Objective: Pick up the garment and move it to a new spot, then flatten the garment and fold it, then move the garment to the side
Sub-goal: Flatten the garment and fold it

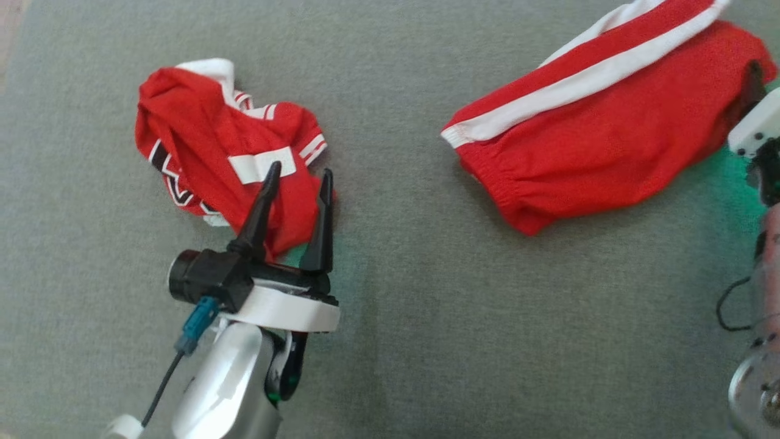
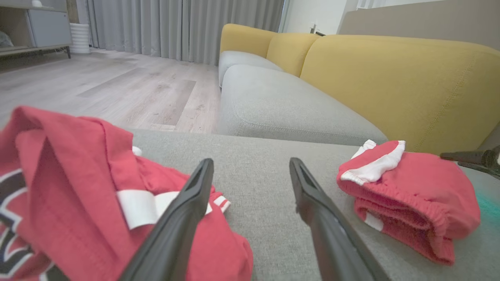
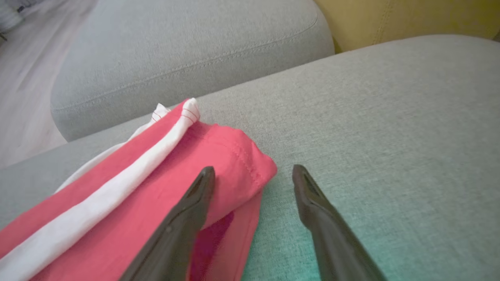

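Two hands, both spread wide and holding nothing. Your left hand [image 1: 301,169] sits left of centre in the head view, fingers pointing up the frame. One finger lies over the white band of the crumpled red jersey [image 1: 201,140] and the other runs along its right edge; whether they touch the cloth cannot be told. The jersey is heaped in the upper left of the frame on the grey cushion [image 1: 396,305]. Your right hand [image 3: 254,168], in its wrist view, has one finger over a corner of the red shorts [image 1: 597,134] and the other over bare cushion. The white-striped shorts lie in the upper right of the head view, well apart from the jersey.
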### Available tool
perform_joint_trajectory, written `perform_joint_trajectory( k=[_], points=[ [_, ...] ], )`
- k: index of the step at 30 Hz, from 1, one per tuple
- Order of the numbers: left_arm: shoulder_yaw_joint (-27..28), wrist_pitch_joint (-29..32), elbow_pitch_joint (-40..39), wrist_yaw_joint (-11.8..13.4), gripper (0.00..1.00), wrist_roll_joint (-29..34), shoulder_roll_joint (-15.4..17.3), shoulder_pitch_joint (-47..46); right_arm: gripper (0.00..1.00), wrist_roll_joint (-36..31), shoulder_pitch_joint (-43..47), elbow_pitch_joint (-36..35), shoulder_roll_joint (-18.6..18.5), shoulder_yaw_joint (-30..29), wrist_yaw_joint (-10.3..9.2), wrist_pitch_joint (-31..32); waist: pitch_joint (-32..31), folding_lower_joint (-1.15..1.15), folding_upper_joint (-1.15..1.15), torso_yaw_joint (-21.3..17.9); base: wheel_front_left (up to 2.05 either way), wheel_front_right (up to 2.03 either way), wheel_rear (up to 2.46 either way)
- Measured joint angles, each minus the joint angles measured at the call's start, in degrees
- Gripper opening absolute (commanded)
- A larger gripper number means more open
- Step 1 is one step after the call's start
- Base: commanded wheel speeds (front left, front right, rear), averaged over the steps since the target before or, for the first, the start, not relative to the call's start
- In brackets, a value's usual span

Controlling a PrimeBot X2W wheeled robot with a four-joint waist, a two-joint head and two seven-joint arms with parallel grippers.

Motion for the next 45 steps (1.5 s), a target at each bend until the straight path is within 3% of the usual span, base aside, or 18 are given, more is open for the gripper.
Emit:
perform_joint_trajectory(
  k=[8, 17, 18, 19, 28, 34, 45],
  points=[
    [-4.1, 0.0, -0.3, 1.0, 1.00, -3.0, -0.1, -0.7, 1.00, -7.6, -5.4, 8.1, -3.3, -3.7, 0.00, 1.5, 2.7, 0.00, 0.00, 2.3, 0.00, 0.00, 0.00],
    [-5.4, 0.0, -1.0, 1.6, 1.00, -3.4, -0.1, -2.3, 1.00, -7.3, -9.6, 16.1, -5.5, -2.3, 0.00, 2.2, 3.1, -0.01, 0.00, 3.0, 0.00, 0.00, 0.00],
    [-5.4, 0.0, -1.1, 1.6, 1.00, -3.4, -0.1, -2.3, 0.88, -6.6, -10.1, 17.0, -5.8, -2.0, 0.00, 2.3, 3.1, -0.02, 0.00, 3.0, 0.00, 0.00, 0.00],
    [-5.3, 0.0, -1.1, 1.6, 1.00, -3.3, -0.1, -2.3, 0.00, -6.0, -10.5, 17.6, -6.0, -1.5, 0.00, 2.3, 3.2, -0.01, 0.00, 3.0, 0.00, 0.00, 0.00],
    [-4.2, 0.0, -1.1, 1.8, 1.00, -2.8, -0.2, -2.1, 0.00, 0.0, -10.7, 21.7, -5.9, 3.9, 0.00, -3.7, 1.4, -0.01, 0.00, 1.2, 0.00, 0.00, 0.00],
    [-2.3, 0.0, -1.0, 1.7, 1.00, -2.3, -0.2, -0.2, 0.00, 3.6, -7.8, 21.9, -7.9, 8.1, 0.00, -8.5, -1.7, -0.01, 0.00, -1.0, 0.00, 0.00, 0.00],
    [-0.8, 0.0, -0.2, 0.9, 1.00, -0.7, -0.1, 3.5, 0.00, 11.0, 3.5, 21.6, -13.0, 5.6, 0.00, -11.8, -7.3, -0.02, 0.00, -5.7, 0.00, 0.00, 0.00]
  ],
)
